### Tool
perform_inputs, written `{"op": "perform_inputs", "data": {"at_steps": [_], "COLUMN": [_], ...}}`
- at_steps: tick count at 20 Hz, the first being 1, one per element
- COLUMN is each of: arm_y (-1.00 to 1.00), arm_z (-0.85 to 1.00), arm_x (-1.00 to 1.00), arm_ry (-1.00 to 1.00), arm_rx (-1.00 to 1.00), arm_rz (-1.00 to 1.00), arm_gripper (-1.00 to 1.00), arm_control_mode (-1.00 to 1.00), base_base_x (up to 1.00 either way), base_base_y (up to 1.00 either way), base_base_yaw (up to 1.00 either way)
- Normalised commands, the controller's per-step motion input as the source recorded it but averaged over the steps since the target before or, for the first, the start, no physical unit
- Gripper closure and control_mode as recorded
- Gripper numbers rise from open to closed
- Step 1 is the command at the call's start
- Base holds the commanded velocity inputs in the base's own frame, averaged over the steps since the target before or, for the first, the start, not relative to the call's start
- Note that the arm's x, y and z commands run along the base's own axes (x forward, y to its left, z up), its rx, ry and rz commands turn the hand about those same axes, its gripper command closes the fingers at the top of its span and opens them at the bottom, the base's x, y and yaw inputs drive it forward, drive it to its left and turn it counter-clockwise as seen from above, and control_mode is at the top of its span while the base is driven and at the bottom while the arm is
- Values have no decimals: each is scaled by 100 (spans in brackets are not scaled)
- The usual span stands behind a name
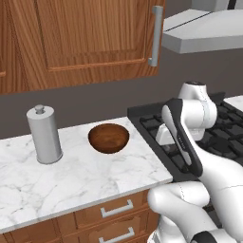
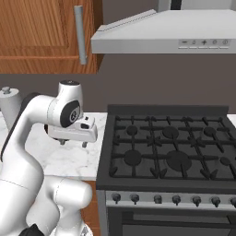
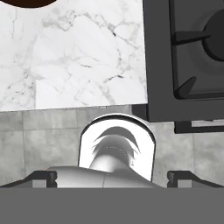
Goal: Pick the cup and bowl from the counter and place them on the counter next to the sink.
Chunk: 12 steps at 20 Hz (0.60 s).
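The dark reddish-brown bowl (image 1: pixel 108 137) stands upright on the white marble counter (image 1: pixel 71 180), close to the stove's left edge. In the hand view a sliver of the bowl (image 3: pixel 26 2) shows at the top left corner. My gripper (image 2: pixel 73 143) hangs in front of the counter's edge, to the right of the bowl and apart from it, pointing down. In the hand view the gripper (image 3: pixel 113 177) is open, its fingertips (image 3: pixel 41 177) far apart with nothing between them. The cup and the sink are out of view.
A black gas stove (image 2: pixel 170 147) adjoins the counter on the right, under a grey range hood (image 2: pixel 161 37). A tall grey canister (image 1: pixel 43 134) stands left of the bowl. Wooden wall cabinets (image 1: pixel 80 38) hang above. Grey floor tiles (image 3: pixel 26 140) lie below the counter's edge.
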Motion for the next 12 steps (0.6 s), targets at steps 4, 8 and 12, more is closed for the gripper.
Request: {"op": "perform_inputs", "data": {"at_steps": [4,8,12], "arm_y": [0,0,2], "arm_z": [0,0,-21], "arm_x": [0,0,6], "arm_ry": [0,0,-12], "arm_rx": [0,0,6], "arm_rz": [0,0,2], "arm_gripper": [-100,-100,-100], "arm_control_mode": [100,100,-100], "base_base_x": [0,0,0], "base_base_y": [0,0,0], "base_base_yaw": [0,0,0]}}
